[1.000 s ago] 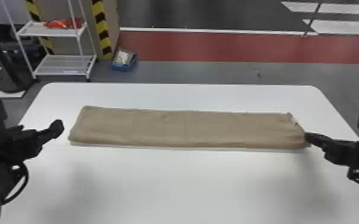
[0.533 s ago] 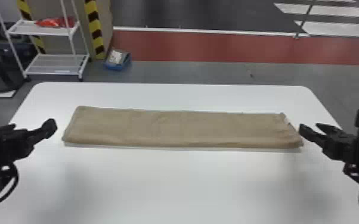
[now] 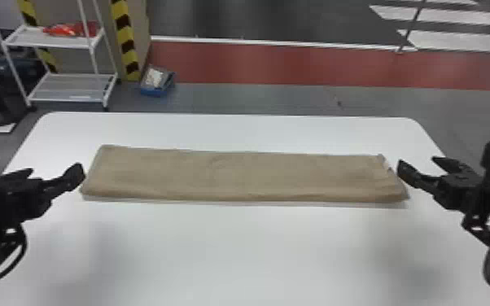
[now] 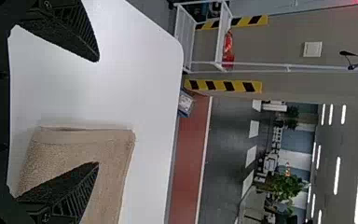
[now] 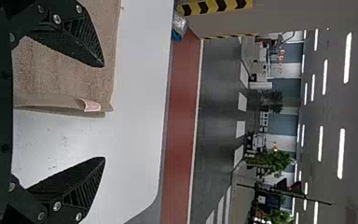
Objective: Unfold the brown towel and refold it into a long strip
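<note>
Both the left gripper [image 4: 97,112] and the right gripper [image 5: 104,112] are gaping, grasping nothing; between them the brown towel [image 3: 240,175] is lying as a long strip. Refolding is looking complete, perhaps only withdrawal remaining.

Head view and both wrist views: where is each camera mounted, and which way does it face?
Head view: on the robot's head, facing forward and down at the table and towel; left hand and right hand show.
Left wrist view: on the left wrist, facing forward past the towel's left end; the open left hand shows.
Right wrist view: on the right wrist, facing forward past the towel's right end; the open right hand shows.
Shared: head and left wrist views both show the white rack.
</note>
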Controlling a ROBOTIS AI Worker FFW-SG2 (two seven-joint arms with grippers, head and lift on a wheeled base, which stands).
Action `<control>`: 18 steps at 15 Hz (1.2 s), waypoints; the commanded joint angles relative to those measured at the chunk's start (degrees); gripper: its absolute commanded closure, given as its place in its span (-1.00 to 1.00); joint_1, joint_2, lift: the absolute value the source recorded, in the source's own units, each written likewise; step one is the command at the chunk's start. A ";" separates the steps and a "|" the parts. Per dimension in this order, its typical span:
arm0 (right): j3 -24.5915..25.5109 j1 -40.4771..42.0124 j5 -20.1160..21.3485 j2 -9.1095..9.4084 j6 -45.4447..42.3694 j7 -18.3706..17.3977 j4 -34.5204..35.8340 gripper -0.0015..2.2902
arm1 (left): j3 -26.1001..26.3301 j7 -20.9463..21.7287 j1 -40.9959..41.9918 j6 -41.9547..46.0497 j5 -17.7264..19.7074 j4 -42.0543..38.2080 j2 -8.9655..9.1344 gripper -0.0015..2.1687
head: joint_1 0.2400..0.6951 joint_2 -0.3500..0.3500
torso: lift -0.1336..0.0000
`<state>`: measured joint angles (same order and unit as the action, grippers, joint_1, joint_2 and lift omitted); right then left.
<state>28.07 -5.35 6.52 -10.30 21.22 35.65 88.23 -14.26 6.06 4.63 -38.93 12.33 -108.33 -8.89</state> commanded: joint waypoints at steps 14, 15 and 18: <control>-2.32 3.07 -0.46 3.98 0.19 4.87 3.00 -0.83 | 4.41 0.88 2.66 17.70 -0.91 5.23 -0.17 -0.92 | 1.00 -0.23 | -0.85; -3.90 5.17 -0.46 5.73 -2.45 3.46 5.46 -0.83 | 5.82 0.44 4.42 22.27 -0.91 4.62 0.01 -0.92 | 1.00 -0.22 | -0.85; -10.23 9.83 -0.90 10.36 -6.85 0.74 11.00 -0.83 | 10.65 -2.19 8.29 26.67 -1.35 1.19 1.24 -0.92 | 1.00 -0.16 | -0.85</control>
<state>20.59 2.69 5.80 -1.93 16.70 36.66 97.13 -5.85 4.45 11.26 -14.32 11.26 -105.63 -8.33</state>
